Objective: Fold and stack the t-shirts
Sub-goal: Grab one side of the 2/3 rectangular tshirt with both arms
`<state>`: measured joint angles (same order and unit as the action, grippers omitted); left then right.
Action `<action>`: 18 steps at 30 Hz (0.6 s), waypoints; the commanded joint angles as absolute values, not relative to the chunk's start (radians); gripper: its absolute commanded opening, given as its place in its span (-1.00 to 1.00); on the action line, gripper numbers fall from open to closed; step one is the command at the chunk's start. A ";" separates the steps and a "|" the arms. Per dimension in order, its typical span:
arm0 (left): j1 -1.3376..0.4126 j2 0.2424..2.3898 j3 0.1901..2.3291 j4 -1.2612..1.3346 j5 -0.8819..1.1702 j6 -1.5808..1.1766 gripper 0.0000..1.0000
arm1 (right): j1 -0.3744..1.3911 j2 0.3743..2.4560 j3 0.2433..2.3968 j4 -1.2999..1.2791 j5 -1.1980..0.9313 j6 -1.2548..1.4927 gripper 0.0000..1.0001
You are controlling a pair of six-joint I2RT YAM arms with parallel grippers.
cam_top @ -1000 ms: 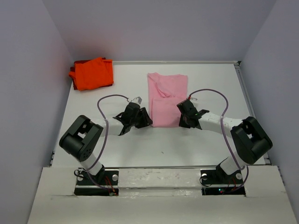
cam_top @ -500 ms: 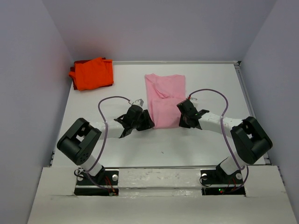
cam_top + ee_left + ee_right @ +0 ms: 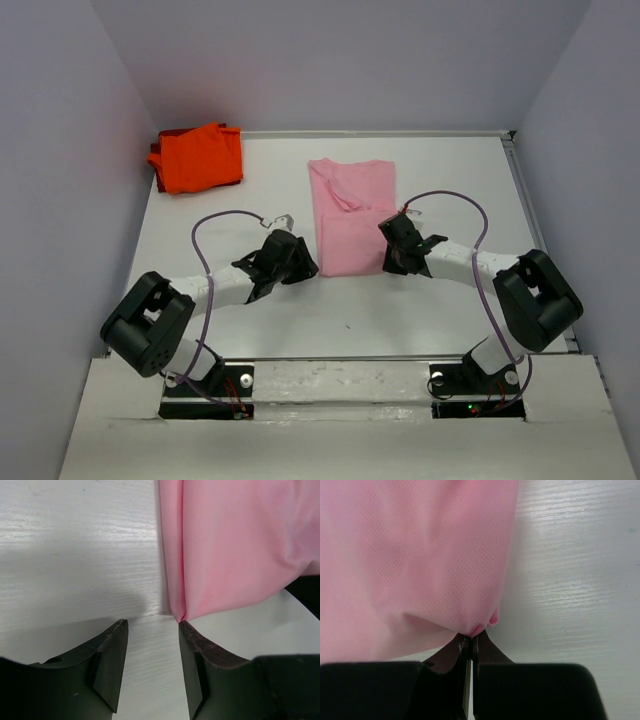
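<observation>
Backing off toward seven o'clock, the left gripper [image 3: 152,625] has let go of the pink t-shirt [image 3: 350,210] — its jaws stand partly apart and empty, the hem corner just beside one tip. The right gripper [image 3: 471,639] stays pinched shut on the five o'clock corner. With the pink shirt narrowed mid-table and the orange t-shirt [image 3: 200,157] bundled at ten o'clock, another fold and the stacking likely remain.

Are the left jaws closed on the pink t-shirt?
No, the left gripper is open: bare table between its jaws, the pink t-shirt beside one.
</observation>
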<state>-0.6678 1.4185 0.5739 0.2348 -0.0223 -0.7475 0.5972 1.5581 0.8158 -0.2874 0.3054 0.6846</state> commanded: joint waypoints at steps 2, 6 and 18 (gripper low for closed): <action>-0.676 1.465 0.555 0.290 -0.020 -0.770 0.10 | 0.606 1.559 0.836 -0.270 0.301 0.680 -1.00; -0.689 1.522 0.569 0.336 0.006 -0.788 0.09 | 0.606 1.552 0.833 -0.271 0.298 0.678 -1.00; -0.703 1.456 0.511 0.407 0.018 -0.825 0.09 | 0.606 1.568 0.830 -0.268 0.296 0.672 -1.00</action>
